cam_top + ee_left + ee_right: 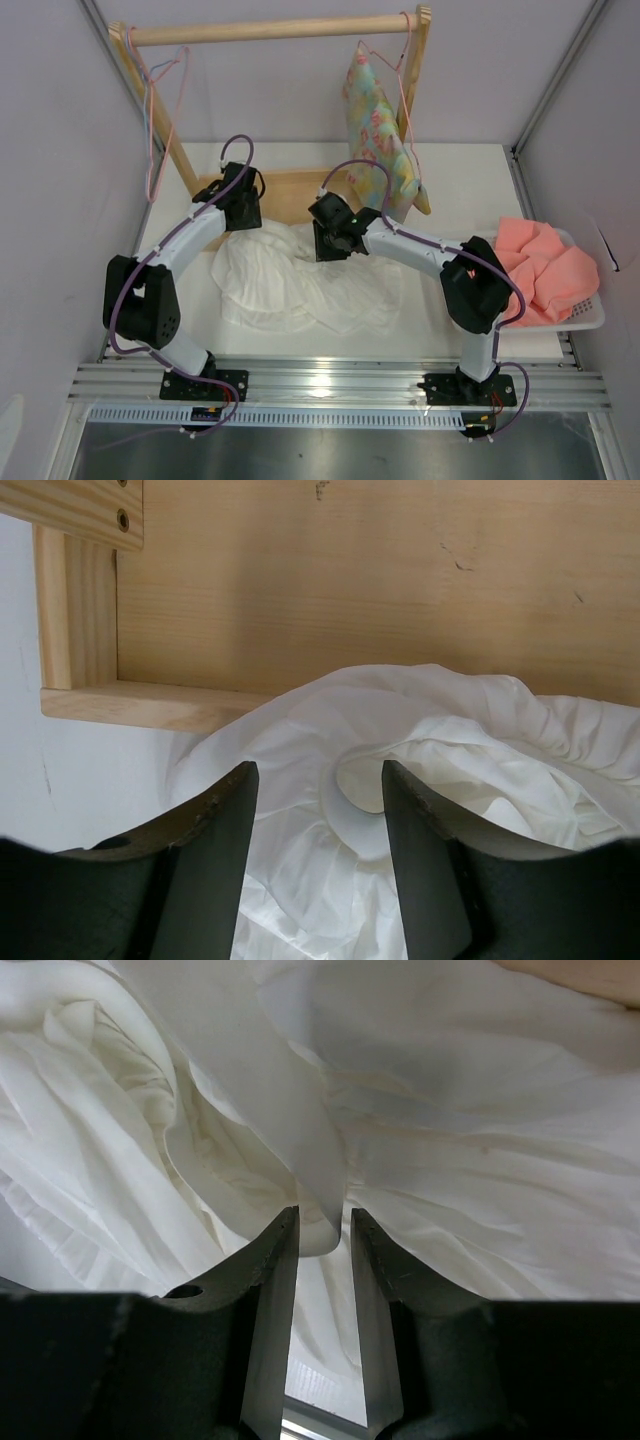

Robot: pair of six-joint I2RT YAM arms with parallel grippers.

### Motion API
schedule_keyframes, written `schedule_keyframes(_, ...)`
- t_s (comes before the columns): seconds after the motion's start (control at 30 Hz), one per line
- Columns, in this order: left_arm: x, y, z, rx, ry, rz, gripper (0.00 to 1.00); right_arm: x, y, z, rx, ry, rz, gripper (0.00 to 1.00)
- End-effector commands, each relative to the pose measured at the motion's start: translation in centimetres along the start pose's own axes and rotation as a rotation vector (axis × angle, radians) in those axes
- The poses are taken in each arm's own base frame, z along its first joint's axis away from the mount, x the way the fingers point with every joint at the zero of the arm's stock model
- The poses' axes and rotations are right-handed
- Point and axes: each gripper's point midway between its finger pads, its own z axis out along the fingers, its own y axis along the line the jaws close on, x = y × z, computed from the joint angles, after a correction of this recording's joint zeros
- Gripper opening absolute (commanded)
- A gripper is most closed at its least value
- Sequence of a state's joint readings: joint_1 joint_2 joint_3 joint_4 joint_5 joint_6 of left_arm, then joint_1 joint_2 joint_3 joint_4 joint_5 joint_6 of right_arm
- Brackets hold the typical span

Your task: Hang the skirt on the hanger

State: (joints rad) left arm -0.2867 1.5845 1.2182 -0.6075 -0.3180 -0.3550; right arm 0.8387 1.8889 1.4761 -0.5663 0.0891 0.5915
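Observation:
The white skirt (pixel 300 285) lies crumpled on the table between the two arms. My right gripper (pixel 325 247) sits at its far edge, and in the right wrist view the gripper (pixel 322 1222) is closing on a thick fold of the skirt (pixel 470 1150). My left gripper (pixel 243 215) is open over the skirt's far left edge, next to the rack's base. Its fingers (pixel 215 820) straddle a curled fold of the skirt (pixel 420 740) without touching it. The pink wire hanger (pixel 157 150) hangs from the left end of the rack's rod.
A wooden rack (pixel 270 30) stands at the back, its base board (pixel 380 580) right behind the skirt. A pastel floral garment (pixel 380 140) hangs on another hanger at the rod's right end. A white basket (pixel 585 315) with salmon-pink cloth (pixel 545 265) stands at the right.

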Motion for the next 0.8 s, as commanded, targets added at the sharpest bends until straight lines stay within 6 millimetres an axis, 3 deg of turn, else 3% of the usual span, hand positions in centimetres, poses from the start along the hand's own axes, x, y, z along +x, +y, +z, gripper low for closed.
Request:
schedule_keyframes(0.0,-1.7,-0.4,-0.2,0.029,-0.036,-0.004,0.57,-0.8,0.9,0.0,-0.019,-0.023,-0.004,0.33)
schedule_keyframes(0.1,-1.6,-0.2,-0.1,0.025,-0.036,0.002,0.55,-0.8,1.1,0.2,-0.023,-0.022,-0.002,0.33)
schedule_keyframes(0.27,-0.8,0.1,0.6,0.025,-0.007,0.006,0.43,-0.9,1.4,0.3,-0.031,-0.022,-0.007,0.31)
schedule_keyframes(0.5,-0.8,0.0,0.0,0.051,-0.011,0.002,0.20,-1.6,1.3,-0.9,-0.021,-0.045,-0.009,0.11)
schedule_keyframes(0.57,-1.4,0.0,-0.9,0.067,-0.028,0.004,0.11,-2.8,1.2,-2.0,-0.015,-0.079,-0.011,0.03)
schedule_keyframes(0.6,-1.8,-0.1,-1.3,0.075,-0.040,0.005,0.00,-3.3,0.9,-2.5,-0.010,-0.089,-0.009,0.01)
schedule_keyframes(0.77,-4.4,0.4,-5.0,0.114,-0.148,0.001,0.00,-7.5,0.3,-7.7,-0.006,-0.198,-0.022,0.00)
